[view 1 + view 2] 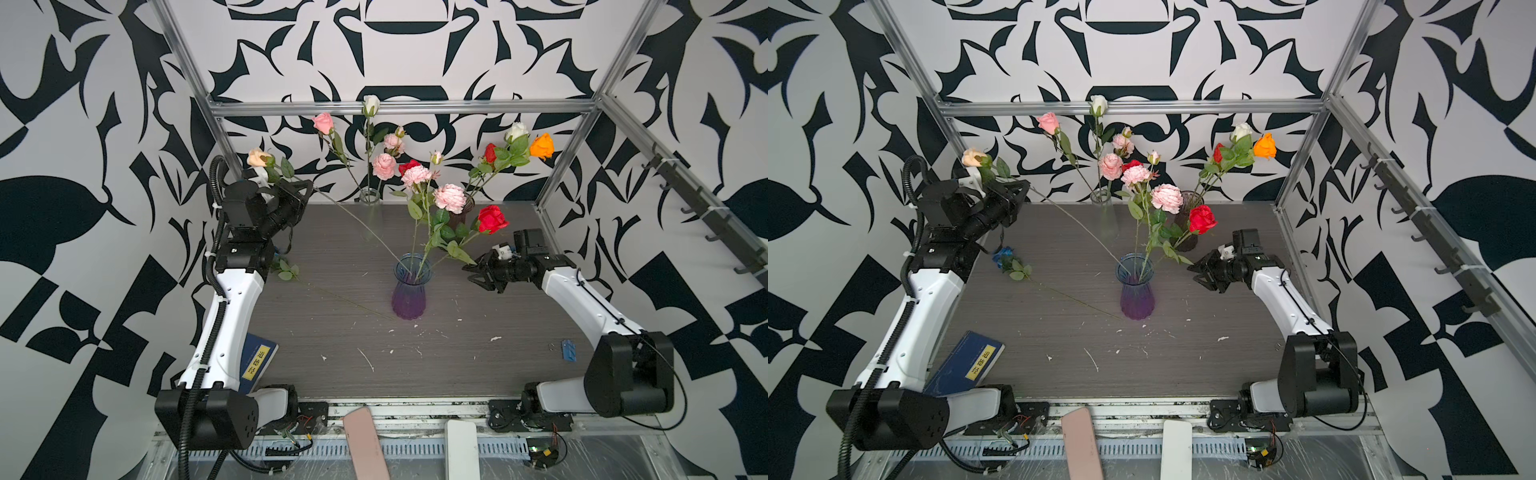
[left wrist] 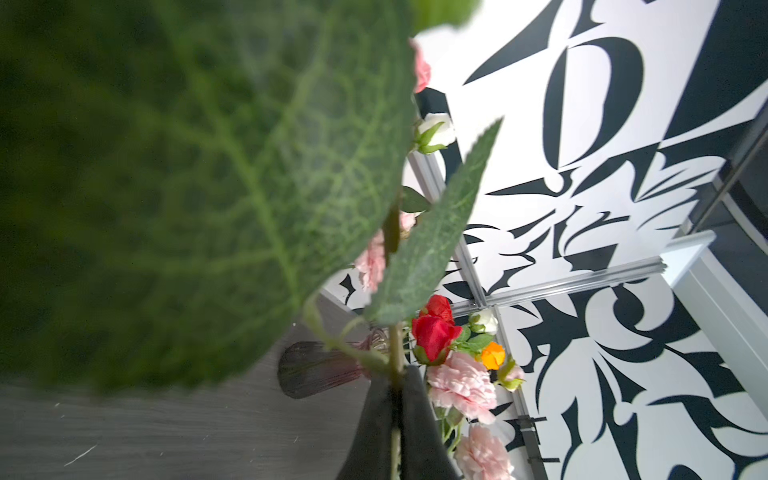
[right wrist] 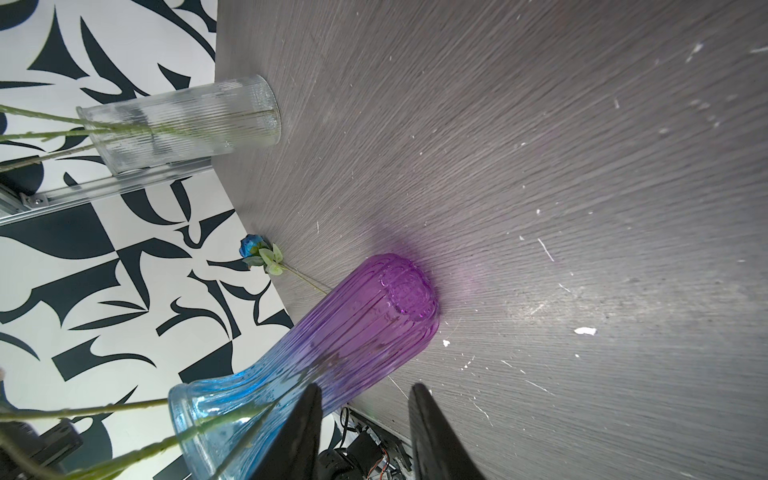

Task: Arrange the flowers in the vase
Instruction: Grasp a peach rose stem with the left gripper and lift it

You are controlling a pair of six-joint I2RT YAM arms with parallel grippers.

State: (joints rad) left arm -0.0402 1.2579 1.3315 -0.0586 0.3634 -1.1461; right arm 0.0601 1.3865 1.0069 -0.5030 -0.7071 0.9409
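From where I stand, the left gripper (image 1: 307, 187), upper left in a top view, is clamped on the stem of a peach rose (image 1: 258, 157). That stem slants down to the mouth of the blue-purple vase (image 1: 409, 291) in the middle of the counter (image 1: 478, 357). In the vase stand pink blooms (image 1: 449, 197) and a red rose (image 1: 492, 219). The right gripper (image 1: 471, 274) hangs open and empty just right of the vase. A blue flower (image 1: 1003, 255) lies on the counter at left.

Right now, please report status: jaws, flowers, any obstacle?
Left gripper, jaws shut on peach rose stem, tip at vase mouth. Right gripper, jaws open, empty, beside vase. Blue rose lying on table, not obstructing.
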